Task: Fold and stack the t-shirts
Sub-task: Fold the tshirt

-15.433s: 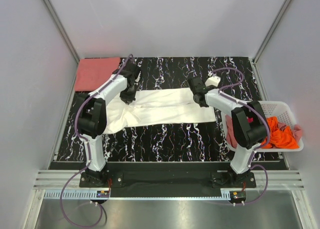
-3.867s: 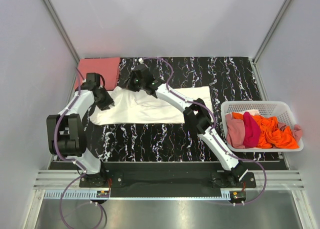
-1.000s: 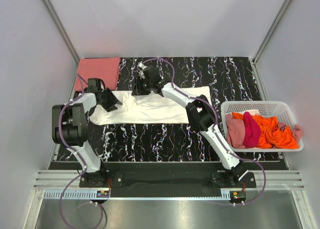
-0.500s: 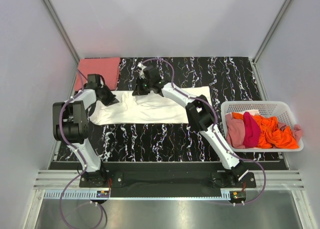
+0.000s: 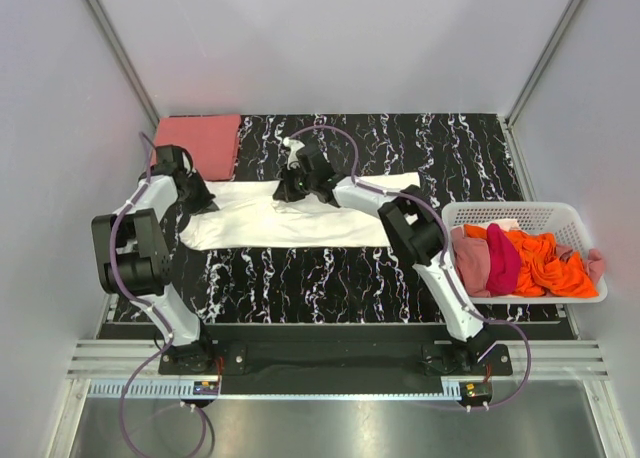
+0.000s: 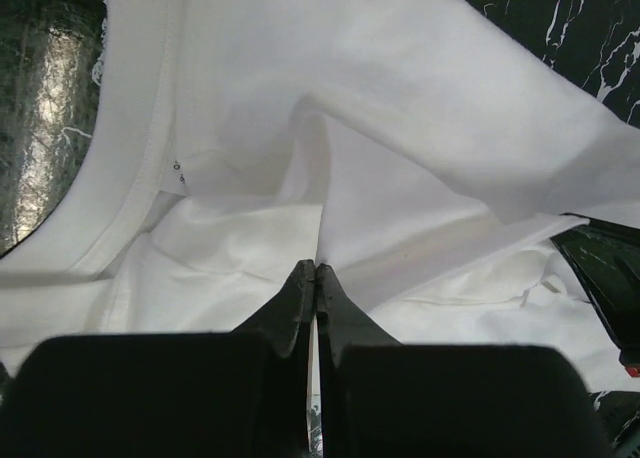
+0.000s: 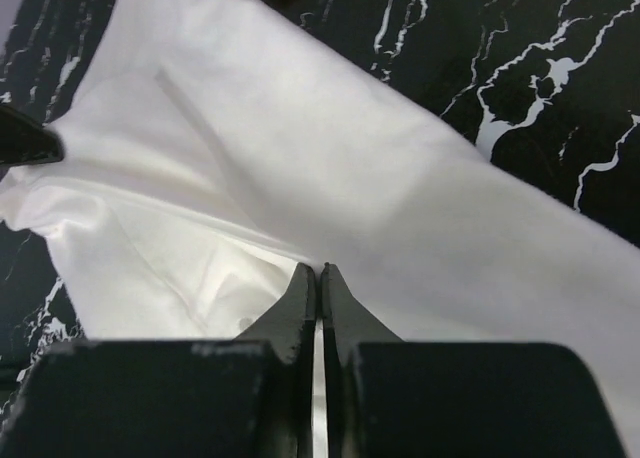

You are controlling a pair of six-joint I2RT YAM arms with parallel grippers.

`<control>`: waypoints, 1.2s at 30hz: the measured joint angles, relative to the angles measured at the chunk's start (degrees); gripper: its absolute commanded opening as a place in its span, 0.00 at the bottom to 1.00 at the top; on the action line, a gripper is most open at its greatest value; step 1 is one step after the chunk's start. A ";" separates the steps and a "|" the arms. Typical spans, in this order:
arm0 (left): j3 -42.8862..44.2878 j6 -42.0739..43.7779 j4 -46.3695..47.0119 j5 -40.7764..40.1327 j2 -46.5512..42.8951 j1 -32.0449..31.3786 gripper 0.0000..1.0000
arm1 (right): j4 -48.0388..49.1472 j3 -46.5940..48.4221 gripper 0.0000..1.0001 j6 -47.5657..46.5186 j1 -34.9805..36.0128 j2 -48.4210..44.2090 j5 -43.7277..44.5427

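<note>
A cream-white t-shirt (image 5: 320,218) lies in a long band across the black marble table (image 5: 330,278). My left gripper (image 5: 199,199) is shut on a fold at its left end; in the left wrist view the fingertips (image 6: 316,269) pinch white cloth (image 6: 400,128). My right gripper (image 5: 289,189) is shut on a fold inside the shirt, left of its middle; the right wrist view shows its tips (image 7: 320,270) closed on a ridge of cloth (image 7: 330,168). A folded salmon-pink t-shirt (image 5: 198,141) lies at the back left.
A white slatted basket (image 5: 520,210) at the right edge holds orange (image 5: 555,263), magenta (image 5: 503,258) and dusty pink (image 5: 468,263) shirts. Grey walls enclose the table on three sides. The right arm stretches diagonally across the table over the shirt.
My left gripper has drawn back toward the far left with the shirt's end. My right gripper has shifted slightly right and nearer with the cloth. Both stay shut.
</note>
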 measured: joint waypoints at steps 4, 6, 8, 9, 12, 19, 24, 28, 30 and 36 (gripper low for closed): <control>0.00 1.38 -1.09 0.04 -0.28 0.24 0.00 | 7.54 -7.50 0.07 -1.01 0.37 -4.66 -0.57; 0.07 2.23 -1.81 0.00 -0.28 0.33 0.00 | 10.10 -9.31 0.13 -1.27 0.37 -5.77 -1.51; 0.07 3.26 -2.64 -0.37 -0.28 0.35 0.00 | 12.00 -10.64 0.21 -1.66 0.46 -6.36 -2.84; 0.09 3.82 -3.19 -0.96 -0.28 0.35 0.00 | 12.66 -11.30 0.22 -2.05 0.55 -6.62 -3.19; 0.09 5.51 -4.76 -3.69 -0.17 0.94 0.00 | 13.33 -14.12 0.29 -3.02 0.57 -7.85 -4.22; 0.09 8.20 -7.15 -8.90 0.33 1.60 0.00 | 13.22 -16.98 0.34 -2.99 0.57 -10.95 -6.67; 0.09 9.40 -8.20 -9.49 0.59 1.51 0.26 | 7.72 -6.47 0.29 0.90 0.59 -8.50 -6.34; 0.13 9.27 -9.16 -13.49 0.66 1.53 0.30 | 7.50 -2.71 0.29 3.63 0.61 -7.52 -5.77; 0.72 9.20 -10.10 -15.34 0.48 1.53 0.30 | 6.93 -3.17 0.29 4.57 0.63 -7.52 -5.40; 6.78 9.11 -11.43 -15.85 -3.45 -1.64 0.30 | 5.68 -10.12 0.27 6.69 0.63 -8.96 -4.33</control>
